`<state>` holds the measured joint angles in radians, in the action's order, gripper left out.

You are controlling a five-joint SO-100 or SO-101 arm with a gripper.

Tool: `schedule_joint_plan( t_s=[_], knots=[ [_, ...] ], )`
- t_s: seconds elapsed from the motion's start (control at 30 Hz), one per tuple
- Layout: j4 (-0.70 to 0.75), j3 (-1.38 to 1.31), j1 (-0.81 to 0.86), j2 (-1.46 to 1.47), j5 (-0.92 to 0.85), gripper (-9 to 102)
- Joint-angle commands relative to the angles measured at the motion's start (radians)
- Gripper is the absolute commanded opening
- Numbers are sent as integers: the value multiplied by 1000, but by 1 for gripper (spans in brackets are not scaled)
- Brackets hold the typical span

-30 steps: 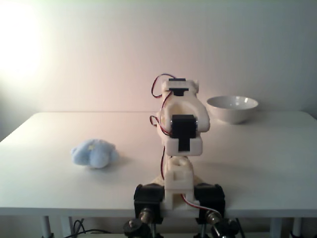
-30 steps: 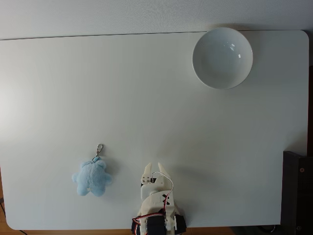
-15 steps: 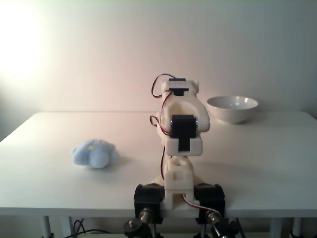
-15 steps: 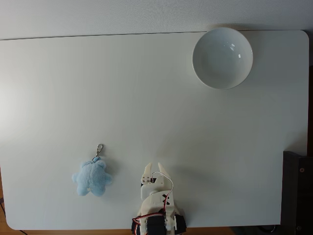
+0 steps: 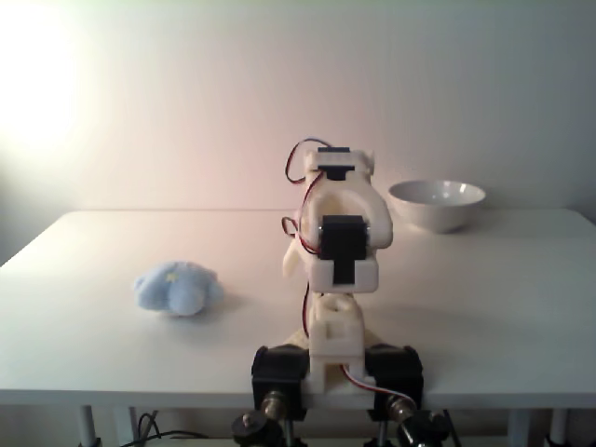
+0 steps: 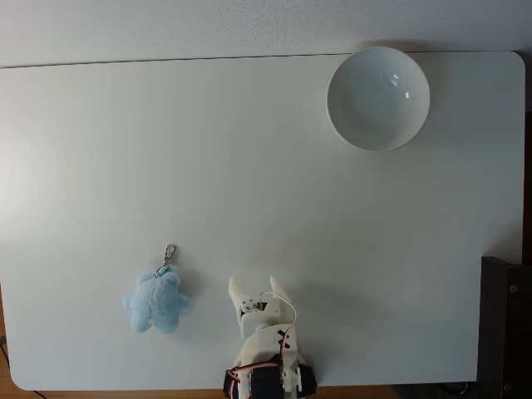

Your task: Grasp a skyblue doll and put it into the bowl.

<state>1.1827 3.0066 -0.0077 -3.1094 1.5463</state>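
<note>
White table against a pale wall, with a dark object at one edge.

The table [image 6: 249,166] was a plain white top with rounded corners, standing on white legs [image 5: 88,426] seen in a fixed view. Behind it rose a pale wall [image 5: 186,93], brightly lit at the upper left of that view. In a fixed view from above, a dark box-like object [image 6: 507,328] sat just beside the table's right edge; its nature could not be told.

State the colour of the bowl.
White; the bowl shows best in the fixed view from above.
</note>
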Motion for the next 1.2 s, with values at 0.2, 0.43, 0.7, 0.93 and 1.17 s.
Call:
schedule_joint_plan(
  t_s=[0.2, 0.43, 0.7, 0.93, 1.17],
  knots=[
    [-14, -153, 146, -296, 3, 54],
    [-8, -305, 135, -295, 2, 54],
    [-12, -376, 132, -295, 0, 54],
    [-6, -428, 132, -268, 0, 54],
    [-5, -620, 121, -18, 0, 55]
  ],
)
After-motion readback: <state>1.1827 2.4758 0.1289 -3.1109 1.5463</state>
